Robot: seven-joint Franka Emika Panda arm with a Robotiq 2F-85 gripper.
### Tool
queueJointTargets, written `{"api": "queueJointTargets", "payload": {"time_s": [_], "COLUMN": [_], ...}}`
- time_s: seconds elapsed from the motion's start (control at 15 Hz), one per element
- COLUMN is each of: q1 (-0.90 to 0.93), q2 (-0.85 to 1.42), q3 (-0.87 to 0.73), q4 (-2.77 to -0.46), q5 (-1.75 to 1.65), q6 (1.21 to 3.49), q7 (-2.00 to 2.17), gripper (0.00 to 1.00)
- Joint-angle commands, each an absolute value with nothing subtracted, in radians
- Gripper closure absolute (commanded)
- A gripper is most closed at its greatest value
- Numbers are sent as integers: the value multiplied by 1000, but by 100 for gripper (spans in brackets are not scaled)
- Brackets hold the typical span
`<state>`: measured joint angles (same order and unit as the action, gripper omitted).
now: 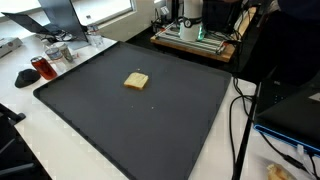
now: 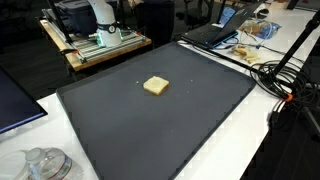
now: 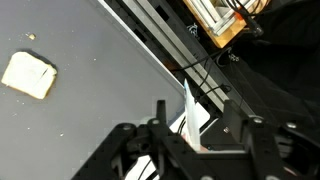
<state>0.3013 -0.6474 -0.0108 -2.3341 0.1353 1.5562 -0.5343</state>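
Jaws parted and empty, the gripper hangs at the edge of the black mat, well apart from the mid-mat bread slice; gripping it well likely means centring overhead first.

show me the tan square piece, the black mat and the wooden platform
tan square piece [image 2: 155, 87], exterior view, its top face
black mat [image 2: 130, 130], exterior view, bare front part
wooden platform [image 2: 110, 53], exterior view, front edge

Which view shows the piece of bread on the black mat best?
The wrist view: the piece of bread appears largest there, top face and corners clear. Both exterior views show the bread small but whole, alone on the mat.
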Motion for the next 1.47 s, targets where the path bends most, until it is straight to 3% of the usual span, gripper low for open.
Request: {"api": "queueJointTargets", "payload": {"time_s": [0.0, 0.07, 0.33, 0.47, 1.4], "q1": [289, 290, 290, 289, 288], "q2": [-630, -629, -629, -630, -653], "q3": [-3, -2, 0, 0, -4], "q4": [-2307, -2304, -2301, -2302, -2322], "q5": [135, 135, 134, 134, 137], "q6": [1541, 1538, 1538, 1539, 1560], "q7": [-548, -548, -547, -547, -556], "gripper": [60, 60, 89, 99, 99]}}
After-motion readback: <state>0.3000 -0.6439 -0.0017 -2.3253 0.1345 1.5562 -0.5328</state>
